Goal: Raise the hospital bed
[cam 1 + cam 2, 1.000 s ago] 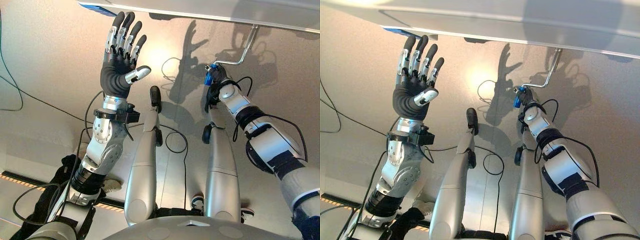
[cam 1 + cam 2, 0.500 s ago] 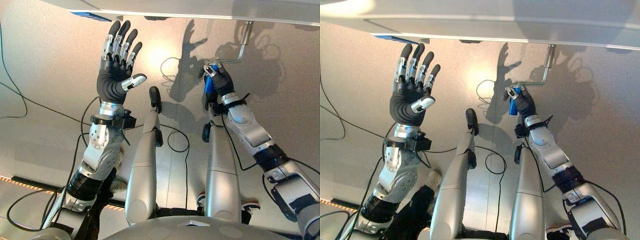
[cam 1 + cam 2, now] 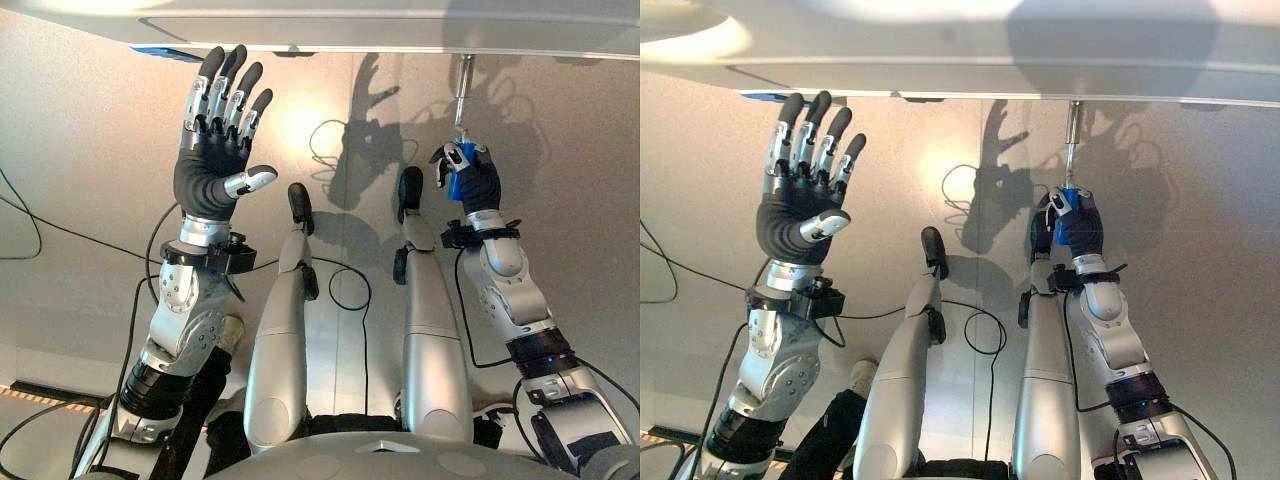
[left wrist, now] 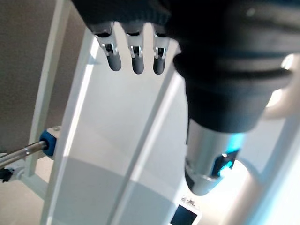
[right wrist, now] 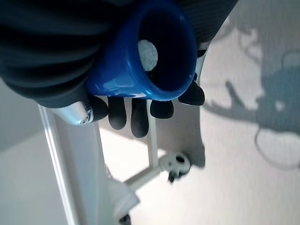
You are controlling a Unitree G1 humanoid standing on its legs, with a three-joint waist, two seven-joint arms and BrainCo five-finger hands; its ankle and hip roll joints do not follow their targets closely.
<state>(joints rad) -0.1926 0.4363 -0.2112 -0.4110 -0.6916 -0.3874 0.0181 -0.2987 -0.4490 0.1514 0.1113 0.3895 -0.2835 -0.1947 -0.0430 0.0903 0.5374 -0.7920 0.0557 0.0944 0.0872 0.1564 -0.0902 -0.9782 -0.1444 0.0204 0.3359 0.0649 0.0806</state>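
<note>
Right hand (image 3: 470, 180) at two o'clock, curled round blue crank handle (image 5: 145, 61) (to wind bed (image 3: 400, 25) upward); left hand (image 3: 215, 135) splayed, empty.

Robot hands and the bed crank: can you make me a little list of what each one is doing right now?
left robot hand: raised, fingers straight and spread, holding nothing
right robot hand: fingers curled round the blue handle
blue handle: grip of the crank, inside the right robot hand
metal crank rod: runs from the blue handle up to the bed frame
bed frame: pale edge along the top of the eye views
floor: plain grey, with shadows of the hands
</note>
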